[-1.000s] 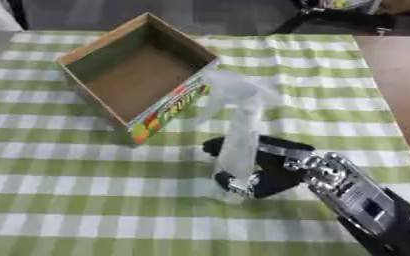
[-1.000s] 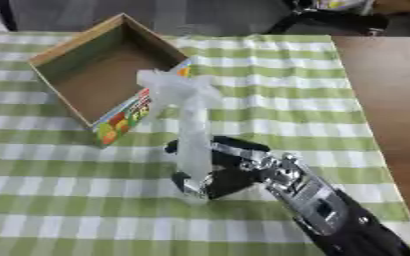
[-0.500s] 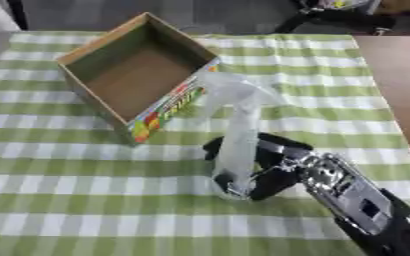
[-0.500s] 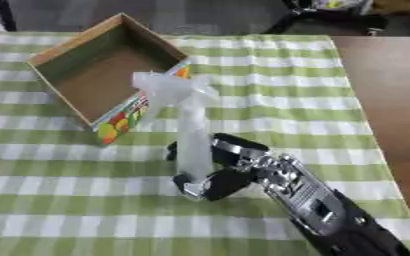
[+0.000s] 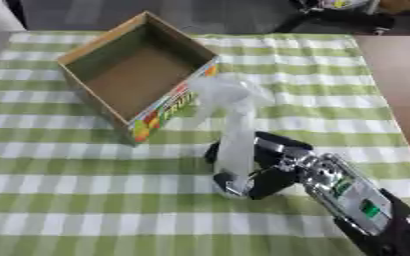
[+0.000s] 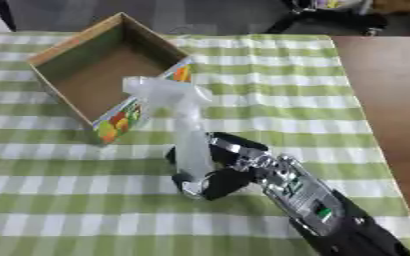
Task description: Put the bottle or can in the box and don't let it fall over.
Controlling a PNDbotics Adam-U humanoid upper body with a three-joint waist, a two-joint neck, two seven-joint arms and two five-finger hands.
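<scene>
A clear spray bottle (image 5: 235, 135) with a white trigger head stands upright on the green checked cloth, just right of the open cardboard box (image 5: 131, 75). My right hand (image 5: 274, 167) comes in from the lower right, its fingers and thumb curled round the bottle's lower body. The box is brown inside and holds nothing that I can see; a fruit print runs along its near wall (image 6: 121, 119). Bottle and box stand a small gap apart. My left hand is out of sight.
The green and white checked cloth (image 5: 86, 210) covers the table. Bare brown tabletop (image 6: 383, 95) shows along the right side. Dark shapes lie past the far edge at the top right.
The hand and bottle have barely shifted. The bottle still stands in the same spot beside the box.
</scene>
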